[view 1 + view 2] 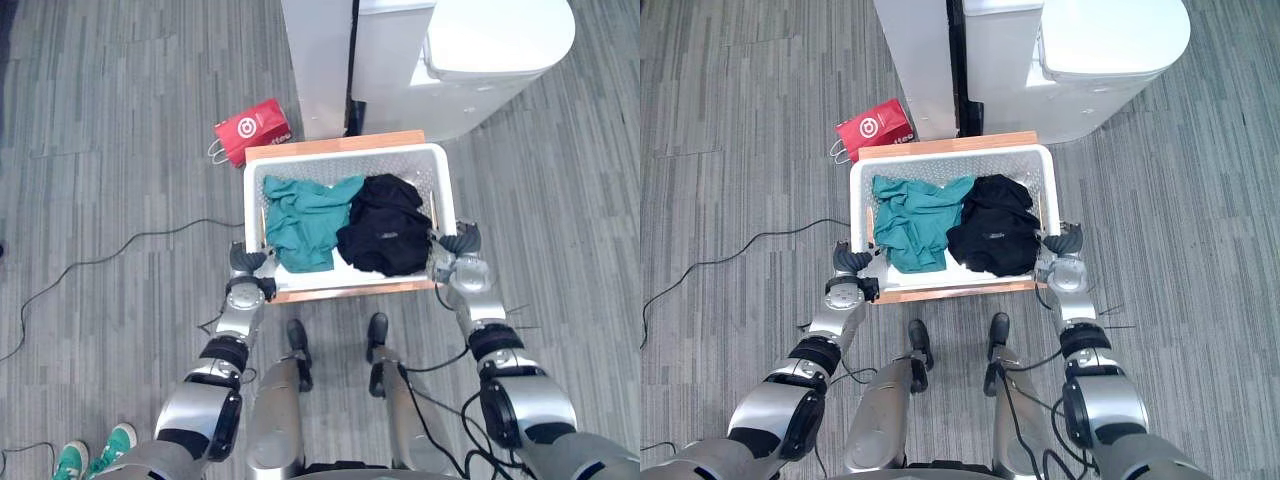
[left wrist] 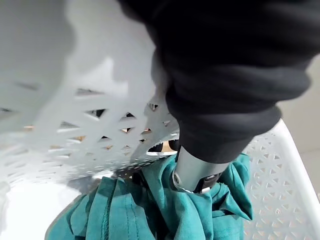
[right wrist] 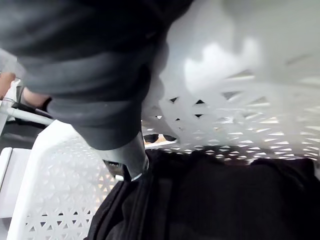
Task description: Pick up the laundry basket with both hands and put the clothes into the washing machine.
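Note:
A white perforated laundry basket [image 1: 345, 152] rests on a low wooden board [image 1: 340, 292] right in front of me. Inside lie a teal garment [image 1: 305, 220] on the left and a black garment [image 1: 385, 225] on the right. My left hand [image 1: 248, 265] grips the basket's near left corner, its thumb [image 2: 192, 172] hooked over the rim onto the teal cloth [image 2: 150, 215]. At the near right corner my right hand [image 1: 455, 250] clasps the rim, thumb [image 3: 127, 157] inside beside the black garment [image 3: 210, 200]. The white washing machine [image 1: 470, 60] stands just beyond the basket, lid down.
A tall white cabinet [image 1: 318, 60] stands left of the washer. A red bag [image 1: 252, 130] lies on the grey floor by the basket's far left corner. A person's green shoes [image 1: 95, 455] show at the lower left.

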